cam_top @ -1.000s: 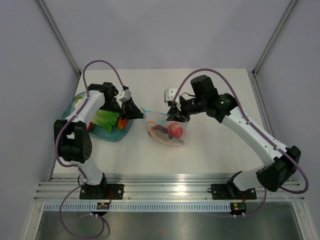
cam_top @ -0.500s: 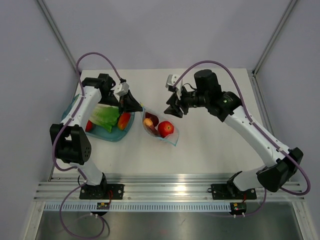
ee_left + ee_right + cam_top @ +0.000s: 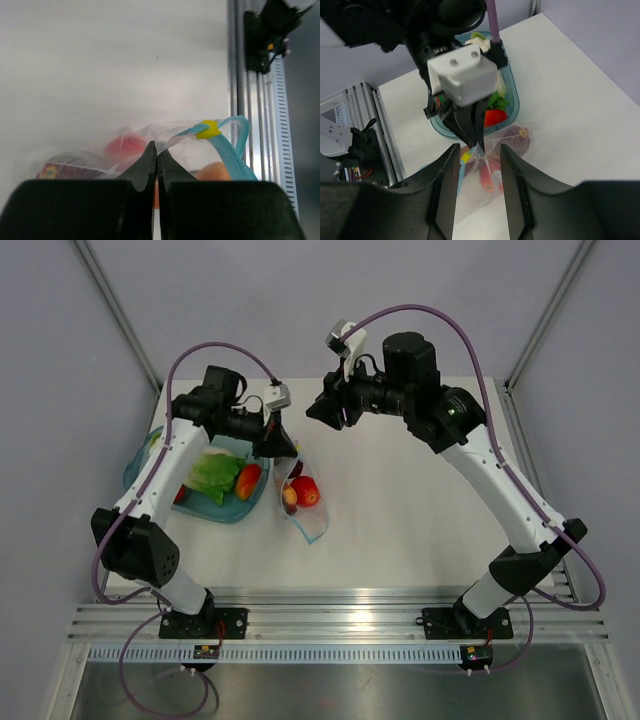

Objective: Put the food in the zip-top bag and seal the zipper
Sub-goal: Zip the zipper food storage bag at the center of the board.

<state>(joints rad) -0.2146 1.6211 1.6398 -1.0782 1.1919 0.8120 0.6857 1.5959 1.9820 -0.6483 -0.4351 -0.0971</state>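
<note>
1. My left pincer [image 3: 284,446] is clamped on the top edge of the zip-top bag [image 3: 310,522], just right of the teal bowl [image 3: 236,513]
2. The food [image 3: 305,492] lies inside the bag
3. My right pincer [image 3: 322,412] stands apart, clear of the bag, holding nothing

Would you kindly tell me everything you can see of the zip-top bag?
The zip-top bag is a clear, thin, crumpled plastic pouch with a teal zipper strip carrying a yellow slider. The left gripper pinches its top edge, so it hangs down, holding a red piece and other toy food. The right gripper is clear of it.
</note>
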